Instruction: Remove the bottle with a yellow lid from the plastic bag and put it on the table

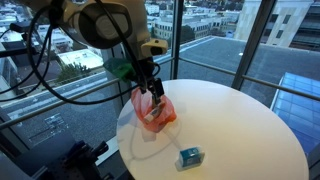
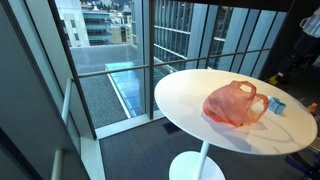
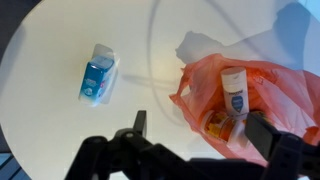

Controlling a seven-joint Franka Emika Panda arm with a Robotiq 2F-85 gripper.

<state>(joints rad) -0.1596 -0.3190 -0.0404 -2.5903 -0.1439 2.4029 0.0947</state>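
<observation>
An orange-red plastic bag (image 3: 270, 85) lies open on the round white table (image 3: 60, 130); it shows in both exterior views (image 1: 155, 112) (image 2: 233, 104). Inside lie a white bottle with a blue label (image 3: 236, 92) and a small orange bottle (image 3: 217, 125) on its side, with a pale cap whose colour is hard to tell. My gripper (image 3: 200, 128) is open and empty, well above the table, off to the side of the bag's mouth. One finger is over bare table beside the bag and the other is over the bag. In an exterior view the gripper (image 1: 153, 92) seems to hang right over the bag.
A small blue and white packet (image 3: 97, 75) lies on the table apart from the bag, seen too in both exterior views (image 1: 189, 156) (image 2: 277, 105). The table edge (image 1: 125, 135) is close to the bag. Glass walls and a railing surround the table.
</observation>
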